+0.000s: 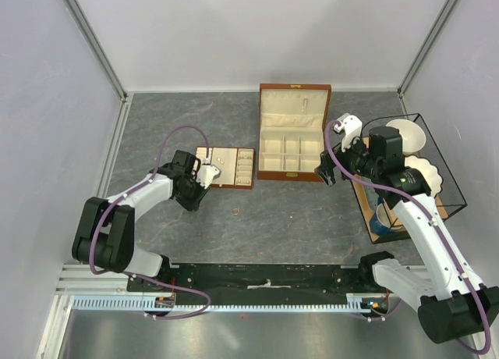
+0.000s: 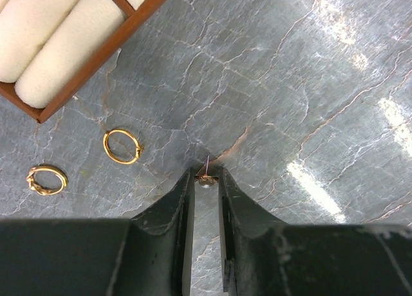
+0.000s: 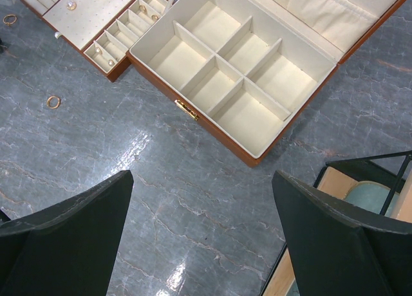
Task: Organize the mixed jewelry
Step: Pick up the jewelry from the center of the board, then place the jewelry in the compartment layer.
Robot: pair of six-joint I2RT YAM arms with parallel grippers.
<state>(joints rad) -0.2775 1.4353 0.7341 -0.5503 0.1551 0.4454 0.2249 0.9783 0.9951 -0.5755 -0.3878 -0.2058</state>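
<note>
Lying beside the left gripper [image 2: 206, 175]: two gold rings [image 2: 121, 146], tray corner [image 2: 96, 60].
Tiny stud [image 2: 206, 179] between its narrowed tips, grip unclear; right gripper [image 3: 203, 175] spread wide.

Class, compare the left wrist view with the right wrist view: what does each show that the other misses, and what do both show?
Only the left wrist view: a tiny jewelry piece pinched between the left gripper tips. Only the right wrist view: the open wooden box, the wire basket, and the wide-open right gripper. Both: the cream-lined tray and loose gold rings on the grey table.
</note>
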